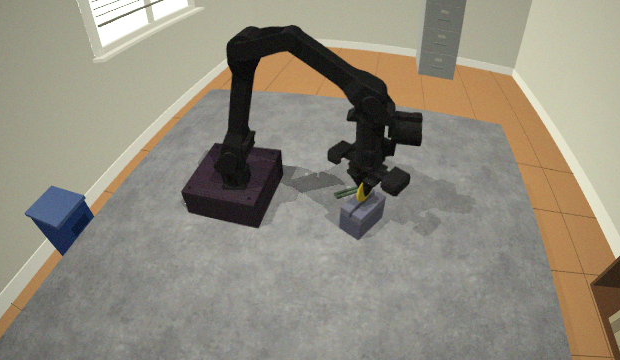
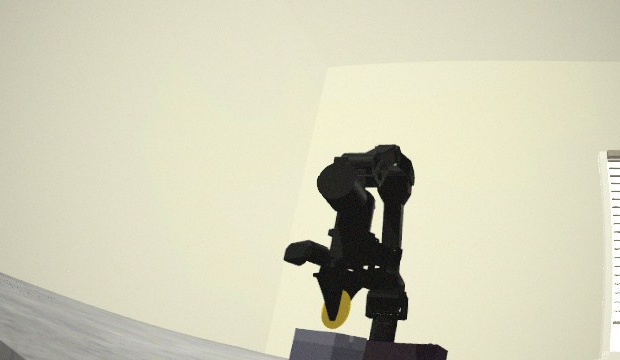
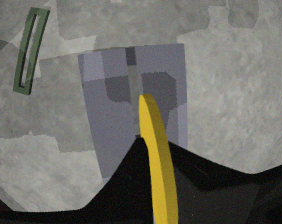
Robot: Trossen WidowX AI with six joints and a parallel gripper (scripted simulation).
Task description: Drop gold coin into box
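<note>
Wrist view: gold coin (image 3: 158, 169) held on edge between the tool's two dark fingers, which are closed tight on its faces. Coin's leading edge points at the narrow slot (image 3: 132, 72) in the lid of the grey box (image 3: 101, 116), and the coin's line runs close to the slot's line, slightly slanted to it. Whether the edge has reached the lid cannot be told from here.

Exterior view: coin (image 2: 343, 311) hangs below the tool (image 2: 335, 305), its lower rim just above the box top (image 2: 322, 344); a thin gap seems to show, but it is hard to be sure.

Top view: coin (image 1: 361, 192) over the far end of the box (image 1: 361, 215), tool (image 1: 364, 186) pointing down from the bent black arm (image 1: 310, 55). Dark-green holder (image 1: 346, 192) lies on the grey carpet (image 1: 290, 280) just beside the box's far side, nothing standing in it; in the wrist view the holder (image 3: 29, 50) sits apart from the box, to the left. Arm's base block (image 1: 235, 190) stands near, left of the box. Blue bin (image 1: 60, 216) sits at the carpet's left edge; a grey filing cabinet (image 1: 440, 37) against the far wall.
</note>
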